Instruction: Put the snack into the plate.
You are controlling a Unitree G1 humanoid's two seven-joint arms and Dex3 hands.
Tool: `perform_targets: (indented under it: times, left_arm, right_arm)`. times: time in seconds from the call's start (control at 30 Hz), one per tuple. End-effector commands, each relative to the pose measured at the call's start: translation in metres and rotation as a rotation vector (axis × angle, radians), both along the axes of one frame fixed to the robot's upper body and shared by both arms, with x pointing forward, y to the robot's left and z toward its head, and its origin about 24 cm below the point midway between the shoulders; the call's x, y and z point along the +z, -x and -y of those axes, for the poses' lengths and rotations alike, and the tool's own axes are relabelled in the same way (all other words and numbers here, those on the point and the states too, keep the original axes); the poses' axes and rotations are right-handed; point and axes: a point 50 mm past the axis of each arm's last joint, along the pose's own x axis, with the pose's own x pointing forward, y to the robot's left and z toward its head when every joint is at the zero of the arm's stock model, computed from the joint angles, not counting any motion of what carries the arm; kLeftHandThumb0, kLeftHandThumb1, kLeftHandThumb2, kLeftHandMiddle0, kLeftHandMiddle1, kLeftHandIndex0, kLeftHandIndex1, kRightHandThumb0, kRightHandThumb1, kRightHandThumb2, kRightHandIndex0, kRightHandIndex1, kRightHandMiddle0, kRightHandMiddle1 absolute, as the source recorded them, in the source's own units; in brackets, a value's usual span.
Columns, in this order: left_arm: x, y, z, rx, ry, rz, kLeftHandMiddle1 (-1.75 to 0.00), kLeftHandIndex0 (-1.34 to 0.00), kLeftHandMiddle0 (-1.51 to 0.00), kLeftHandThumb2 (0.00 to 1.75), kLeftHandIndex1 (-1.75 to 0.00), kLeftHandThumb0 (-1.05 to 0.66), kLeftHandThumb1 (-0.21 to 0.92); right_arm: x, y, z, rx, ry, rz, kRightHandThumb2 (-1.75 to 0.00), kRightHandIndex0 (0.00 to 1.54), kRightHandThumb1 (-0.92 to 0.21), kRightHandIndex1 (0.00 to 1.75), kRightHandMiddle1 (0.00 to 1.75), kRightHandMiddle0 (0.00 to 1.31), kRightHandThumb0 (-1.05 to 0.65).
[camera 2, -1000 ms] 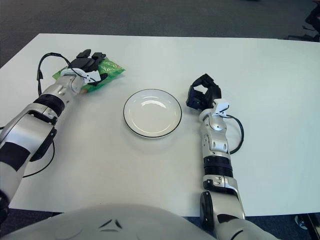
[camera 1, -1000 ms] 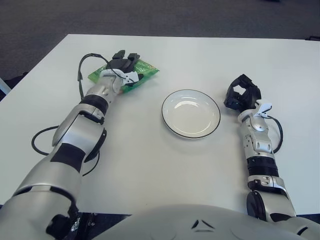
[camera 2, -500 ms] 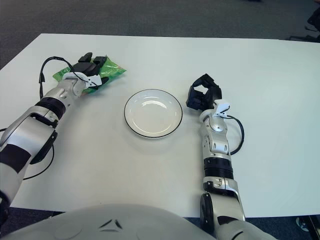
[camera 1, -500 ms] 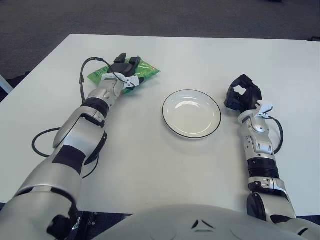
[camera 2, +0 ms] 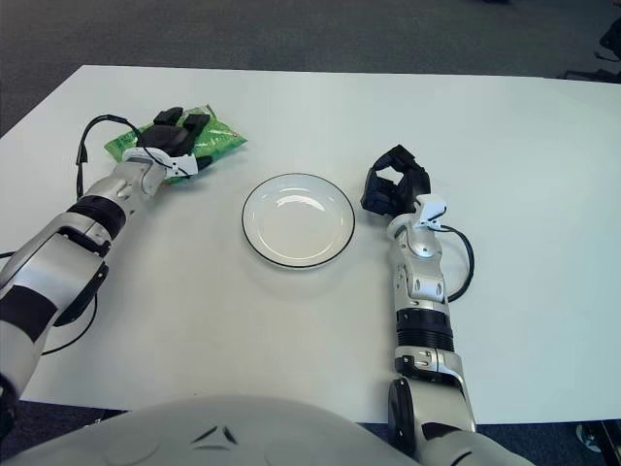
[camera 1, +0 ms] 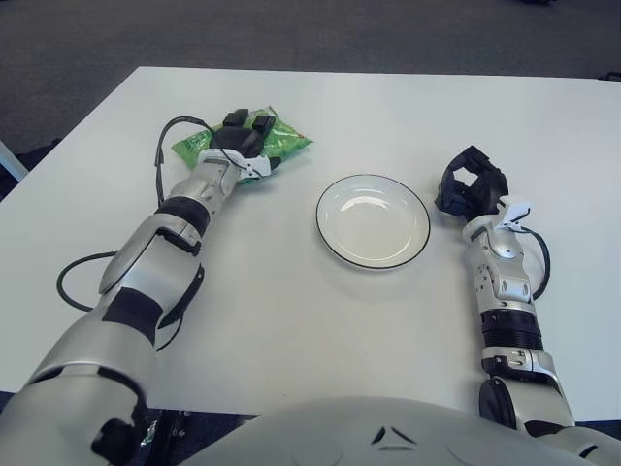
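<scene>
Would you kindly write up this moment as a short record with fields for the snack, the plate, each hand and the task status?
snack: green snack bag on the white table, to the plate's left and farther from the robot
plate: white plate with a dark rim, nothing in it
left hand: left hand on top of the snack bag, fingers over it
right hand: right hand beside the plate, on its right, fingers curled, holding nothing
task status: snack not yet in the plate
</scene>
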Motion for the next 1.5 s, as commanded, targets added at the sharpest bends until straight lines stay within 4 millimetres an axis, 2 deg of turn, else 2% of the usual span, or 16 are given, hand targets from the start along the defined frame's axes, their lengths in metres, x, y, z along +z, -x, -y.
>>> perform_targets:
  times: [0.0, 0.07, 0.13, 0.2, 0.23, 0.3, 0.33, 0.43, 0.47, 0.53, 0.63, 0.67, 0.83, 0.93, 1.17, 1.47]
  left_arm:
    - [-0.031, 0.013, -0.011, 0.026, -0.068, -0.106, -1.31, 0.0, 0.0, 0.46, -0.91, -0.98, 0.9]
    - [-0.032, 0.014, -0.012, 0.03, -0.086, -0.105, -1.5, 0.0, 0.0, 0.45, -0.98, -0.94, 0.86]
    - [-0.034, 0.015, -0.014, 0.037, -0.102, -0.107, -1.62, 0.0, 0.0, 0.58, -1.13, -0.87, 0.73]
    - [-0.035, 0.015, -0.015, 0.041, -0.108, -0.108, -1.69, 0.0, 0.0, 0.91, -1.45, -0.63, 0.42]
    - [-0.036, 0.016, -0.016, 0.043, -0.109, -0.107, -1.71, 0.0, 0.0, 1.02, -1.54, -0.55, 0.33]
    - [-0.038, 0.017, -0.017, 0.052, -0.108, -0.103, -1.73, 0.0, 0.0, 1.16, -1.64, -0.4, 0.24]
    - [-0.039, 0.017, -0.018, 0.057, -0.107, -0.1, -1.74, -0.01, -0.03, 1.26, -1.68, -0.23, 0.21]
    - [-0.042, 0.02, -0.02, 0.078, -0.085, -0.082, -1.74, -0.06, -0.08, 1.42, -1.72, 0.03, 0.17]
    - [-0.043, 0.02, -0.02, 0.083, -0.076, -0.073, -1.74, -0.07, -0.1, 1.44, -1.73, 0.06, 0.16]
    - [-0.045, 0.022, -0.021, 0.089, -0.058, -0.057, -1.75, -0.16, -0.31, 1.24, -1.74, 0.27, 0.35]
    - [-0.047, 0.024, -0.023, 0.096, -0.038, -0.037, -1.75, -0.35, -0.46, 1.22, -1.74, 0.38, 0.38]
    - [-0.048, 0.025, -0.024, 0.099, -0.034, -0.033, -1.75, -0.38, -0.48, 1.23, -1.74, 0.4, 0.38]
    - [-0.051, 0.029, -0.028, 0.111, 0.025, -0.02, -1.75, -0.76, -0.6, 1.33, -1.75, 0.47, 0.3]
    - [-0.051, 0.03, -0.029, 0.11, 0.045, -0.016, -1.75, -0.87, -0.6, 1.31, -1.75, 0.47, 0.32]
    - [-0.052, 0.031, -0.03, 0.115, 0.042, -0.014, -1.75, -0.97, -0.72, 1.48, -1.75, 0.53, 0.18]
    - [-0.042, 0.026, -0.033, 0.111, 0.039, 0.013, -1.75, -1.07, -0.79, 1.58, -1.75, 0.56, 0.1]
  right_arm:
    - [-0.039, 0.022, 0.004, -0.027, -0.046, -0.143, -1.39, 1.33, -0.26, 1.75, 1.75, 0.66, -0.5]
    - [-0.039, 0.022, 0.004, -0.028, -0.045, -0.143, -1.39, 1.33, -0.26, 1.75, 1.75, 0.66, -0.5]
    - [-0.039, 0.023, 0.004, -0.029, -0.041, -0.145, -1.39, 1.33, -0.26, 1.75, 1.75, 0.66, -0.5]
    - [-0.039, 0.023, 0.005, -0.031, -0.04, -0.147, -1.39, 1.33, -0.25, 1.75, 1.75, 0.66, -0.5]
    - [-0.039, 0.023, 0.005, -0.031, -0.039, -0.147, -1.39, 1.33, -0.25, 1.75, 1.75, 0.66, -0.5]
    - [-0.039, 0.023, 0.005, -0.032, -0.038, -0.148, -1.39, 1.33, -0.25, 1.75, 1.75, 0.67, -0.51]
    - [-0.039, 0.023, 0.006, -0.033, -0.037, -0.148, -1.39, 1.33, -0.25, 1.75, 1.75, 0.67, -0.51]
    - [-0.039, 0.023, 0.006, -0.032, -0.034, -0.149, -1.4, 1.33, -0.25, 1.75, 1.75, 0.67, -0.51]
    - [-0.039, 0.023, 0.006, -0.031, -0.034, -0.149, -1.4, 1.33, -0.25, 1.75, 1.75, 0.67, -0.51]
    - [-0.039, 0.023, 0.006, -0.03, -0.033, -0.148, -1.4, 1.34, -0.25, 1.75, 1.75, 0.67, -0.51]
    - [-0.039, 0.023, 0.007, -0.029, -0.033, -0.146, -1.4, 1.34, -0.25, 1.75, 1.75, 0.67, -0.51]
    - [-0.039, 0.023, 0.007, -0.029, -0.033, -0.146, -1.4, 1.34, -0.25, 1.75, 1.75, 0.67, -0.51]
    - [-0.039, 0.023, 0.008, -0.024, -0.028, -0.152, -1.4, 1.34, -0.25, 1.75, 1.75, 0.67, -0.51]
    - [-0.039, 0.022, 0.008, -0.023, -0.028, -0.156, -1.4, 1.34, -0.25, 1.75, 1.75, 0.67, -0.51]
    - [-0.039, 0.022, 0.008, -0.023, -0.026, -0.163, -1.39, 1.33, -0.25, 1.75, 1.75, 0.66, -0.51]
    - [-0.039, 0.022, 0.008, -0.017, -0.022, -0.161, -1.39, 1.33, -0.26, 1.75, 1.75, 0.66, -0.5]
